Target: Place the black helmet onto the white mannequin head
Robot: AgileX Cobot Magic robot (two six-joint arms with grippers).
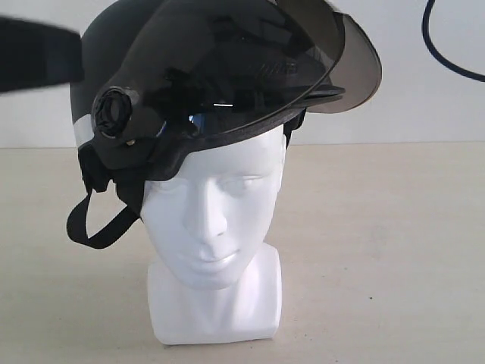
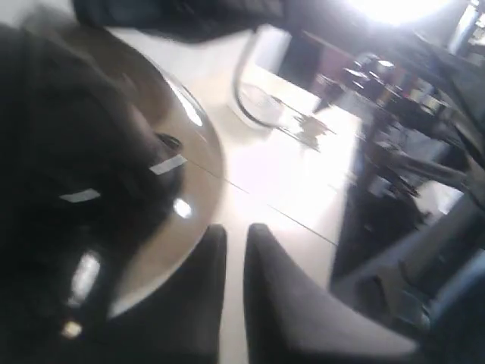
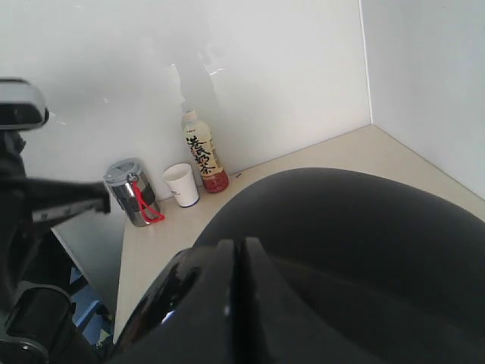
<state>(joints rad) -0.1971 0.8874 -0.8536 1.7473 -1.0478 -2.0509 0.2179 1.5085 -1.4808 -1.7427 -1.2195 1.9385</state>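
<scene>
The black helmet (image 1: 151, 68) sits tilted on top of the white mannequin head (image 1: 220, 205), its smoky visor (image 1: 250, 53) raised above the face and its chin strap (image 1: 95, 227) hanging loose beside the cheek. A blurred dark arm (image 1: 38, 53) reaches in at the helmet's upper left. In the left wrist view, my left gripper (image 2: 235, 231) is blurred and beside the helmet (image 2: 76, 189); a narrow gap between its fingers holds nothing. My right gripper (image 3: 244, 244) is shut, fingertips together just over the helmet's crown (image 3: 341, 227).
The head stands on a beige table (image 1: 379, 227) before a white wall. A tea bottle (image 3: 203, 152), a paper cup (image 3: 182, 184) and a metal can (image 3: 132, 191) stand against the wall. A black cable (image 1: 447, 45) hangs at the upper right.
</scene>
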